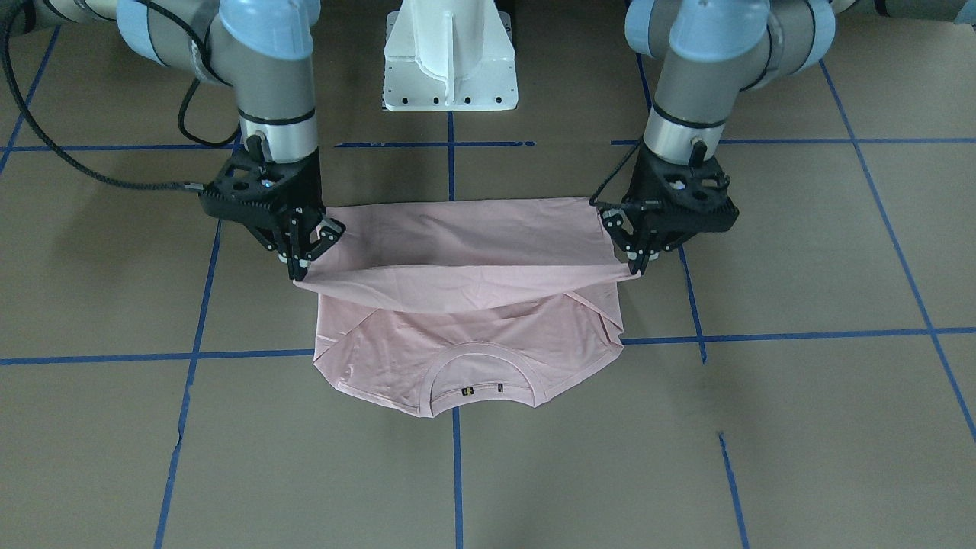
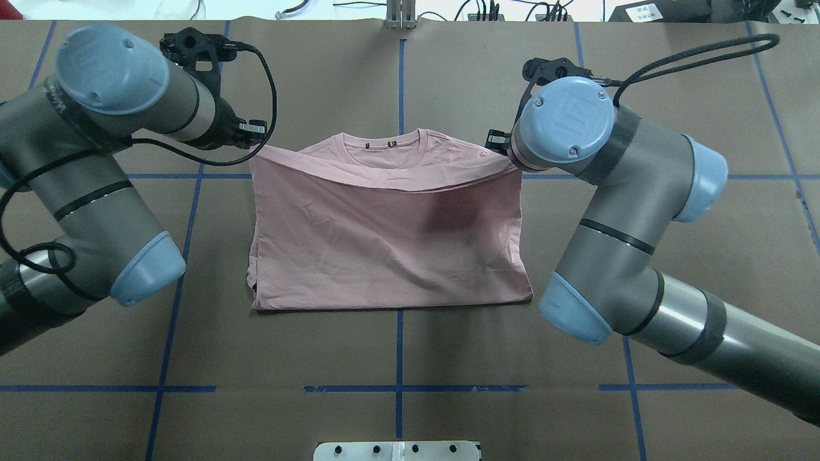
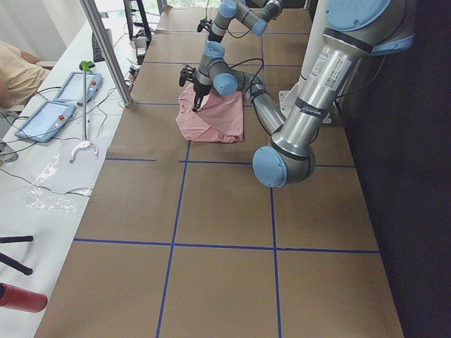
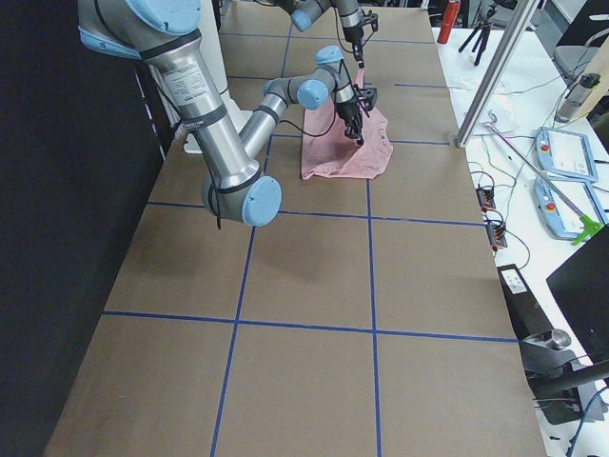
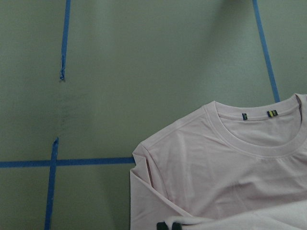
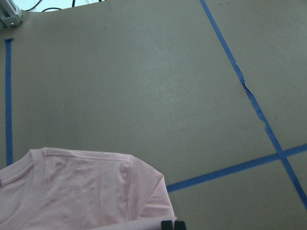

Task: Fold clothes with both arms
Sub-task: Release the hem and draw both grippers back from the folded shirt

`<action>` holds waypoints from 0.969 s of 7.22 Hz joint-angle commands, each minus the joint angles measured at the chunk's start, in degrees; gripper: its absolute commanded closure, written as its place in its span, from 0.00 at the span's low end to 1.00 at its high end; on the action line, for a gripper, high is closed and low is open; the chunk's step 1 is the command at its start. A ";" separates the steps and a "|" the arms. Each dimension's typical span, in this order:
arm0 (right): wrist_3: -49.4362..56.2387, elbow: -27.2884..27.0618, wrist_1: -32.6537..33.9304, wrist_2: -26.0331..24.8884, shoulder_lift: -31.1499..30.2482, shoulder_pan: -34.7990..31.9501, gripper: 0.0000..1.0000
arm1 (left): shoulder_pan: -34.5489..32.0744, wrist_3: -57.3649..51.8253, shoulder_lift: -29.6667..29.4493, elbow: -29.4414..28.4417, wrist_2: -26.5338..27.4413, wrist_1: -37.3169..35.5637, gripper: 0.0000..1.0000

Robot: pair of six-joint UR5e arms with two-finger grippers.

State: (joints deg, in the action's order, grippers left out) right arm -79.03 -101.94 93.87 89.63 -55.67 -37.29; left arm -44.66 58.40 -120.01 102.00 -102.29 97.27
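Note:
The pale pink T-shirt lies on the brown table with its plain side up and its collar on the side far from the robot. The half near the robot is lifted and stretched between both grippers, hanging over the flat part. My left gripper is shut on one corner of the lifted edge. My right gripper is shut on the other corner. In the overhead view the shirt shows as a raised sheet short of the collar. The left wrist view shows the collar and the fingertips on fabric. No print shows.
The white pedestal base stands at the robot's side of the table. Blue tape lines cross the brown surface. A side bench with tablets and an operator lies beyond the table's far edge.

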 commanded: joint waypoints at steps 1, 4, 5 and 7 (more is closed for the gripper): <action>0.37 13.56 -10.76 -0.16 3.28 -0.51 1.00 | -0.34 -0.57 -3.11 -14.14 1.57 9.83 1.00; 0.63 18.61 -12.84 -0.25 3.38 -0.33 1.00 | 1.06 -0.57 -3.04 -17.88 1.57 12.68 1.00; 0.63 18.97 -12.84 -0.25 3.29 -0.33 1.00 | 1.76 -0.57 -2.69 -17.98 1.57 13.03 1.00; 0.72 19.15 -12.84 -0.16 3.38 -0.33 1.00 | 2.12 -0.57 -2.51 -17.98 1.57 13.03 1.00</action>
State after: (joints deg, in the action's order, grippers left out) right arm -78.38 -83.01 81.06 89.40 -52.35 -37.62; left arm -42.83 57.83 -122.66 84.09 -100.72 110.23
